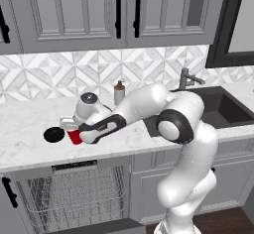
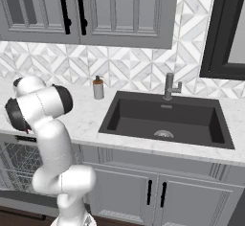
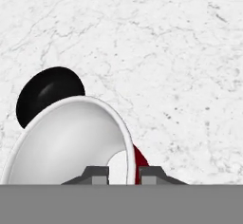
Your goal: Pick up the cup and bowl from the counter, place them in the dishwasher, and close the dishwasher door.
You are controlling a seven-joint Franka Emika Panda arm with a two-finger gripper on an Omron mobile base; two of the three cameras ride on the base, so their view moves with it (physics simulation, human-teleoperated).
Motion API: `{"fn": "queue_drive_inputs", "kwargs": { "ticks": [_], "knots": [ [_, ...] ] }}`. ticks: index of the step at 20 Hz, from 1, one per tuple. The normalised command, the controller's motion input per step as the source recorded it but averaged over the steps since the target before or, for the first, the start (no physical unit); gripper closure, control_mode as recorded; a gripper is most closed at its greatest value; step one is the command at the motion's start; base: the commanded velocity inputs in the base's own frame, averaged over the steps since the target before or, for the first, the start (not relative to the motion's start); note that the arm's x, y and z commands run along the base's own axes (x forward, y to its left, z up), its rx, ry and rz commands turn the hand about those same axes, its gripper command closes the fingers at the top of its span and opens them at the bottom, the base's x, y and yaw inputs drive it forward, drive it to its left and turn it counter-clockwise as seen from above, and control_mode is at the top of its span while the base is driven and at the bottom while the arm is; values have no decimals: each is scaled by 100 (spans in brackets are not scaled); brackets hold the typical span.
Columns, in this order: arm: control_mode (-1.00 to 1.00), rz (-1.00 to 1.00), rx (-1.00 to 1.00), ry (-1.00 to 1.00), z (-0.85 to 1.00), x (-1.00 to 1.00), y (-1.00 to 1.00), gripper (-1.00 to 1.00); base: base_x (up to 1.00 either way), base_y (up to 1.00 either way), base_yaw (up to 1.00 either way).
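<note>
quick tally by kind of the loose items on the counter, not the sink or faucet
cup: 1
bowl: 1
soap dispenser bottle: 1
total: 3

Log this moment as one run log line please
phase: grasping cup | hand: closed across cup rim | bowl: on counter beside cup | dishwasher: open

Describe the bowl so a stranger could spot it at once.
Find the white marble counter above the open dishwasher, left of the sink. The bowl sits there beside the red cup. It is low, round and all black.
</note>
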Motion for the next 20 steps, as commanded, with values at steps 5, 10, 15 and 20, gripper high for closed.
{"fn": "queue_drive_inputs", "kwargs": {
  "ticks": [5, 10, 15, 20],
  "knots": [
    [-100, 0, 8, 0, 53, -35, -2, 100, 0, 0, 0],
    [-100, 0, 4, -2, 38, -41, -1, 100, 0, 0, 0],
    [-100, 0, 0, 0, -7, -70, -11, 100, 0, 0, 0],
    [-100, 0, 0, 0, -53, -96, -8, 100, 0, 0, 0]
  ]
}}
